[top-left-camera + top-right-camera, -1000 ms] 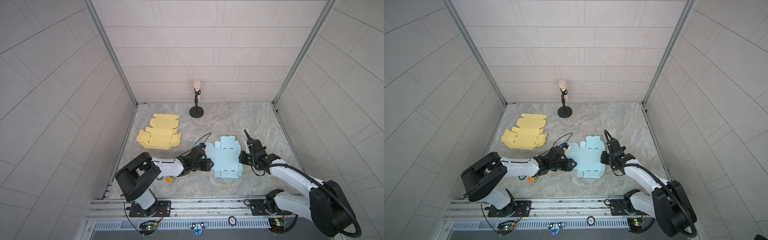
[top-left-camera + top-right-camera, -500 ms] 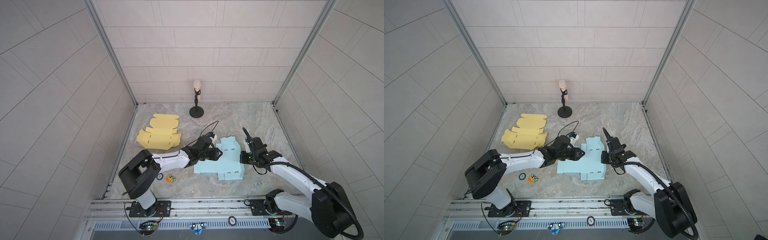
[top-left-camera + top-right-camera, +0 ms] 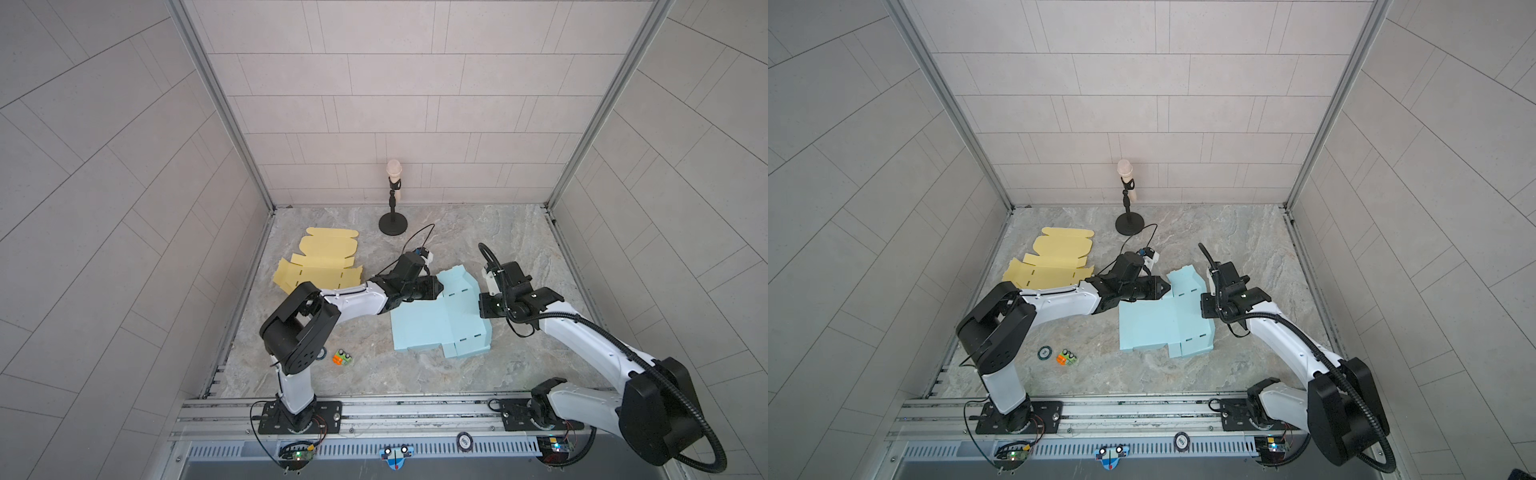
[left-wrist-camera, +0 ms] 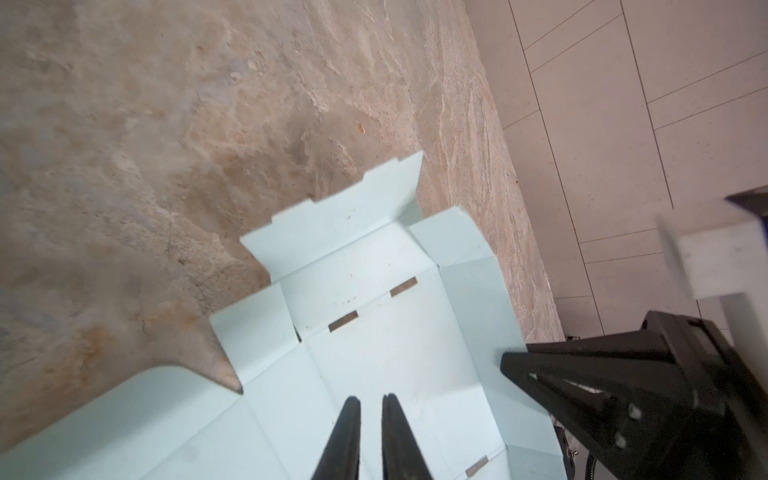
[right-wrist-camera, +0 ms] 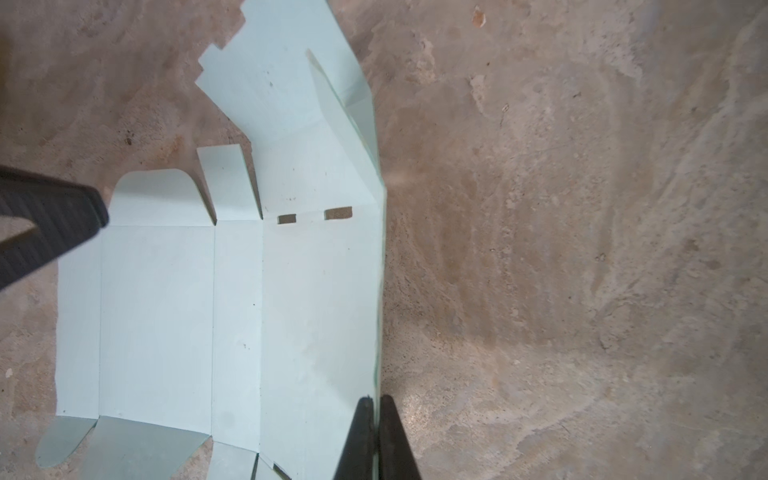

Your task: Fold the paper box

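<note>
Blue paper box (image 3: pixel 436 328) lay mostly flat on the marble table (image 3: pixel 457 382), only its right side panel and far flap tipped up, right gripper (image 5: pixel 376 402) pinched on that side edge, left gripper (image 4: pixel 370 402) over it, fingers nearly together on nothing, so I'd say nearly all the folding was left.

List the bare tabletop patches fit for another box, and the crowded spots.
Free: far right, between the microphone stand and the right wall; near strip between the blue box blank and the front rail. Crowded: middle; left, by the yellow box blank.
</note>
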Robot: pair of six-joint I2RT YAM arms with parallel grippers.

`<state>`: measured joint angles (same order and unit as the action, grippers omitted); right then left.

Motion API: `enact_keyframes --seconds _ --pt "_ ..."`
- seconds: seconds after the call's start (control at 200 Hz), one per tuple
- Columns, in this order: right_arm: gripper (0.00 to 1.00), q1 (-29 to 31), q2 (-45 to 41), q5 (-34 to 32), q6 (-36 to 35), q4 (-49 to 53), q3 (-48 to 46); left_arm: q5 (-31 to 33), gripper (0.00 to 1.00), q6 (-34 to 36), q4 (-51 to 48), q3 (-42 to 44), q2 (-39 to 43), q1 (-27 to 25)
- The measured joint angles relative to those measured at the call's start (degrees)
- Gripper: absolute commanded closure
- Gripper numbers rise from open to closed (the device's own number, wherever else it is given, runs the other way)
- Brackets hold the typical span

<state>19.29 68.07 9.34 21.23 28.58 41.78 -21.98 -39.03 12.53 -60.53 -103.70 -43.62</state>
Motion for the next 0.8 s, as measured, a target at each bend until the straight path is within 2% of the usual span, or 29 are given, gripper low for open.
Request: enact_keyframes --seconds 0.28,0.526,0.801 --pt "1.00 1.46 0.61 2.54 -2.23 -1.49 -0.02 0.15 0.90 0.04 -1.25 -4.59 -2.12 0.50" --pt "1.00 1.73 -0.15 3.89 -3.04 -3.15 -1.01 0.76 0.93 0.46 -4.63 -12.37 -6.69 0.85" --pt "1.00 1.84 -2.67 4.87 -3.65 -3.76 -1.70 1.36 0.93 0.46 -6.08 -14.40 -8.68 1.27"
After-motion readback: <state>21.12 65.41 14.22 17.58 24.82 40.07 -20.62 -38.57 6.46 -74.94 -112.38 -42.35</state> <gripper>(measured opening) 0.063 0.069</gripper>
